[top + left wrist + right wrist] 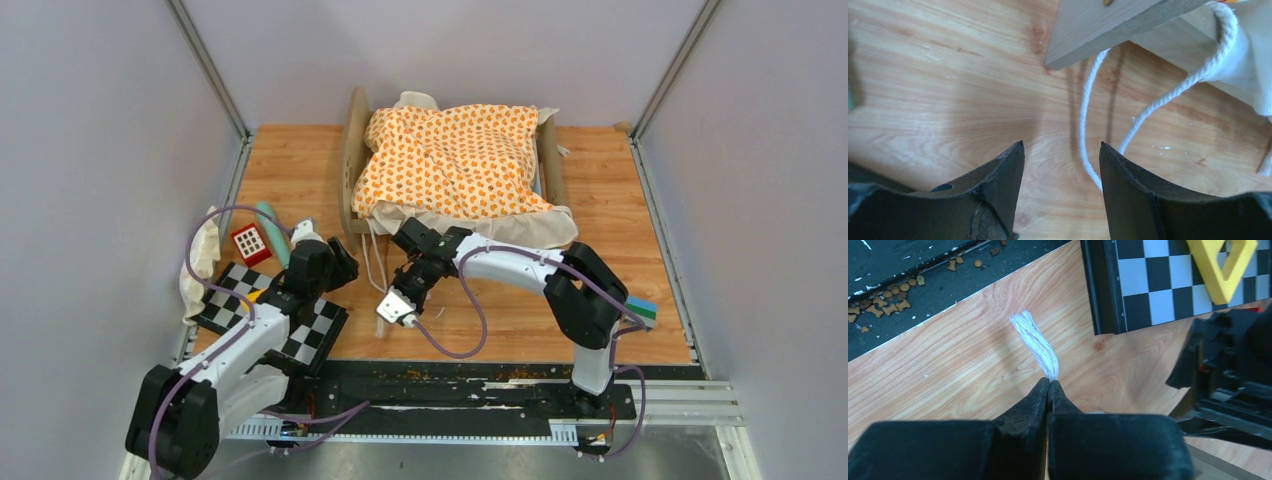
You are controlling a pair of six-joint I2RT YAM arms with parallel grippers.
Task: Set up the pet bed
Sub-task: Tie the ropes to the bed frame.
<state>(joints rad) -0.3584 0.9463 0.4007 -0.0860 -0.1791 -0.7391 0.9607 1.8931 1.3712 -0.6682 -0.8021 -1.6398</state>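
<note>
The pet bed [352,165] stands at the back middle of the table, its light-wood end boards on the left and right. An orange-patterned cushion [455,160] with a cream edge covers its top. My right gripper [396,306] is in front of the bed, shut on the end of a white tie cord [1040,347] whose frayed tip sticks out past the fingertips. My left gripper [1062,145] is open just above the table near the bed's left end board corner [1098,30]. A loop of tie cord [1087,150] hangs above the wood beyond its fingertips, touching neither.
A black-and-white checkered board [230,290] with a yellow ring [1223,265] lies under the left arm. Beside it are a red-and-white block [250,242], a teal object [270,225] and a white pillow [200,262]. Kibble [893,292] is scattered on the dark front rail.
</note>
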